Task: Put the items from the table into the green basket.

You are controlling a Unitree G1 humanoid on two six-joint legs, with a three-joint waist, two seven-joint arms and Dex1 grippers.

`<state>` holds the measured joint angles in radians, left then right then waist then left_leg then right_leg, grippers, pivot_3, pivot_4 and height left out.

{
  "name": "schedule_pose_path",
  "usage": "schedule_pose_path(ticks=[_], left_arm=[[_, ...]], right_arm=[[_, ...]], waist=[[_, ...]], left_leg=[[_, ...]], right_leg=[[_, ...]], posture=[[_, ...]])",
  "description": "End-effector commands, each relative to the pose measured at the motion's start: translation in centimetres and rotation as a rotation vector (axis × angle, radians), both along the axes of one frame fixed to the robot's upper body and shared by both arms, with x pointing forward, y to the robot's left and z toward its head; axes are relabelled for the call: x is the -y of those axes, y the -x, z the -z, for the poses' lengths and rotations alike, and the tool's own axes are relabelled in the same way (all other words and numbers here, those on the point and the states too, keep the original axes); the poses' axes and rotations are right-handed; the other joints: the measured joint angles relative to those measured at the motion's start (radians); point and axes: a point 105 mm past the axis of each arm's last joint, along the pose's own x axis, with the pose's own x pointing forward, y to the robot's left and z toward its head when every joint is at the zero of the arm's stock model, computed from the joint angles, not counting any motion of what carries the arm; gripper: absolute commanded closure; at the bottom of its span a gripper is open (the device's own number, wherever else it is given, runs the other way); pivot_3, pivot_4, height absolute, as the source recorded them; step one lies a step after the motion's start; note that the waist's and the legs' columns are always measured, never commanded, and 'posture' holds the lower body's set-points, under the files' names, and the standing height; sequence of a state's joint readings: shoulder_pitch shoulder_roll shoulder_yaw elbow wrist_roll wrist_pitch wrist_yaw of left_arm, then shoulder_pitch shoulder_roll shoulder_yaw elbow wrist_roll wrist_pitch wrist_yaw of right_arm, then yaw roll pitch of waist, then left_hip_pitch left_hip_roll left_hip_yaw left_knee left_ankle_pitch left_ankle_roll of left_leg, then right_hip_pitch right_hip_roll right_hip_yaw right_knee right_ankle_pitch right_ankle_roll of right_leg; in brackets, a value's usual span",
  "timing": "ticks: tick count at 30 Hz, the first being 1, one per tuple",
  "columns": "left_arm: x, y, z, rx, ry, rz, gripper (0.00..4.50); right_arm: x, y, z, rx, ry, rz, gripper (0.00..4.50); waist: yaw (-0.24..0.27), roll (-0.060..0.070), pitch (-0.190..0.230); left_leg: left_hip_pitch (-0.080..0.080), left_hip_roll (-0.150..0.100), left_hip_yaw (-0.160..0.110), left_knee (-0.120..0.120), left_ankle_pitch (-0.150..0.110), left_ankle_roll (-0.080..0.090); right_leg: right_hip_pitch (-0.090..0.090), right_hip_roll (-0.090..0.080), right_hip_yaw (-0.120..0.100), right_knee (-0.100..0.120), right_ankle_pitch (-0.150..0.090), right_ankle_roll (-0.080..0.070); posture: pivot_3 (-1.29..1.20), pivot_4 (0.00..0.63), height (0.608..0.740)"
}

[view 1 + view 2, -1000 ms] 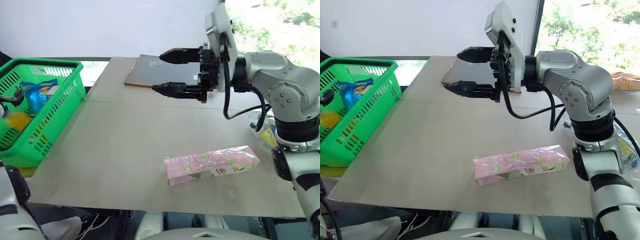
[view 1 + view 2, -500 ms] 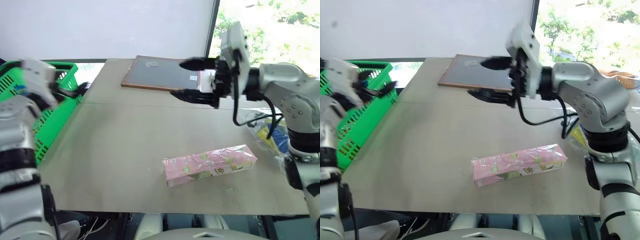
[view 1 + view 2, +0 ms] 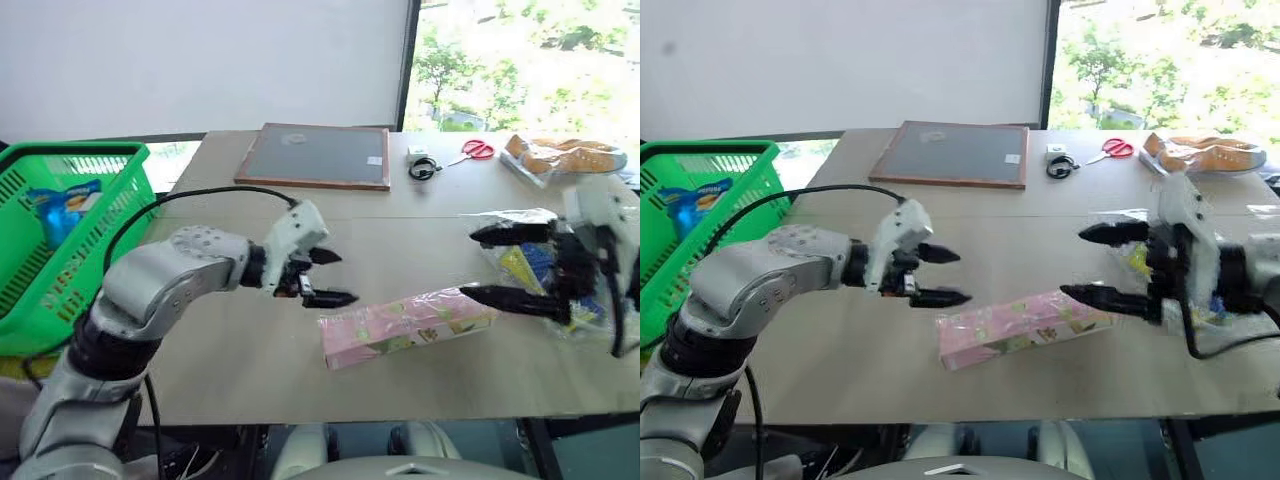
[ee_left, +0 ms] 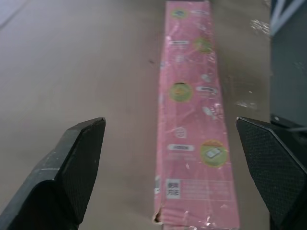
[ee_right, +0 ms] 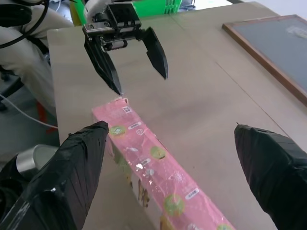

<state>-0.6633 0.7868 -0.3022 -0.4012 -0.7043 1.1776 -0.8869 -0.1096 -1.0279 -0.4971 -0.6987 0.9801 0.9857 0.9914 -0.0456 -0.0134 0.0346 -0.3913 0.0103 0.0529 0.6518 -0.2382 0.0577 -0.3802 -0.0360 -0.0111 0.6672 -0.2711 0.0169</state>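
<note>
i see the table point(image 3: 230, 340) spreading beige-grey under everything, a seam running across it. off its left edge stands the green basket point(image 3: 95, 215), with a blue-and-yellow packet point(image 3: 62, 205) inside it. at the far side of the table lies a dark framed board point(image 3: 315, 155), and beyond that to the right a pair of red-handled scissors point(image 3: 477, 150), a small black-and-white object point(image 3: 421, 165), and a clear bag of something orange-brown point(image 3: 565, 155). near the front of the table the long pink box point(image 3: 405, 325) with green-yellow dots lies flat, slightly angled, between my two arms. at the right edge sits the clear crinkly bag point(image 3: 535, 270) of blue-and-yellow packets, partly behind my right arm. my left gripper point(image 3: 328, 277) hovers just beside the left end of the pink box, its two black fingers spread wide and holding nothing; in the left wrist view the box point(image 4: 194, 124) runs lengthwise between the splayed fingers point(image 4: 76, 163). my right gripper point(image 3: 500, 265) is at the box's right end, fingers also spread apart and empty, one above the box and one close to its top edge; i cannot tell whether it touches. in the right wrist view the box point(image 5: 153, 167) points toward the left gripper point(image 5: 139, 72) at its far end.
</note>
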Motion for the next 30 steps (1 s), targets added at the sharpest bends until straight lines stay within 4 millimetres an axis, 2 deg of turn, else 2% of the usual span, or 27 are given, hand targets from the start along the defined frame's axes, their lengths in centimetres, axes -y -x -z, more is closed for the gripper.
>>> schedule_pose_path(ticks=[1,8,12,15,23,30], left_arm=[[1.2,0.0,0.8,-0.093,-0.039,0.029,0.03],[4.5,0.6,2.6,-0.145,-0.109,0.142,0.03],[4.6,1.2,3.8,-0.164,-0.163,0.202,0.03],[4.3,0.7,5.5,-0.116,-0.249,0.205,0.03],[4.4,0.3,8.6,0.015,-0.377,0.235,0.03],[3.8,-1.3,8.4,0.195,-0.426,0.211,0.03]], right_arm=[[-0.1,1.4,-0.7,0.038,0.01,0.002,0.0],[0.5,3.8,0.2,-0.024,0.022,0.062,0.0],[1.1,5.0,1.2,-0.089,0.081,0.094,0.0],[1.8,5.6,2.2,-0.127,0.152,0.129,0.0],[2.7,6.1,2.7,-0.185,0.229,0.146,0.0],[2.4,5.6,2.5,-0.159,0.214,0.123,0.0]], waist=[[-0.011,0.001,0.002],[-0.05,0.002,0.019],[-0.065,0.001,0.029],[-0.076,0.003,0.033],[-0.078,0.001,0.047],[-0.069,0.003,0.052]], left_leg=[[0.0,0.0,0.0,0.0,0.0,0.0],[-0.003,0.001,0.001,0.0,-0.002,0.002],[-0.002,0.001,0.002,0.0,-0.002,0.003],[-0.001,0.001,0.002,0.0,-0.002,0.003],[0.001,0.001,0.005,0.0,-0.003,0.004],[0.0,0.0,0.006,-0.001,-0.003,0.005]], right_leg=[[0.0,0.001,0.001,-0.002,0.0,0.001],[0.0,0.001,0.002,-0.005,0.002,0.003],[0.0,0.001,0.003,-0.005,0.001,0.003],[0.0,0.0,0.003,-0.005,-0.001,0.0],[0.001,-0.003,0.006,-0.006,-0.003,0.003],[0.001,-0.005,0.006,-0.008,-0.002,0.002]], posture=[[-0.23,0.044,0.74],[-0.32,0.083,0.74],[-0.37,0.102,0.74],[-0.39,0.115,0.74],[-0.4,0.145,0.74],[-0.37,0.147,0.74]])
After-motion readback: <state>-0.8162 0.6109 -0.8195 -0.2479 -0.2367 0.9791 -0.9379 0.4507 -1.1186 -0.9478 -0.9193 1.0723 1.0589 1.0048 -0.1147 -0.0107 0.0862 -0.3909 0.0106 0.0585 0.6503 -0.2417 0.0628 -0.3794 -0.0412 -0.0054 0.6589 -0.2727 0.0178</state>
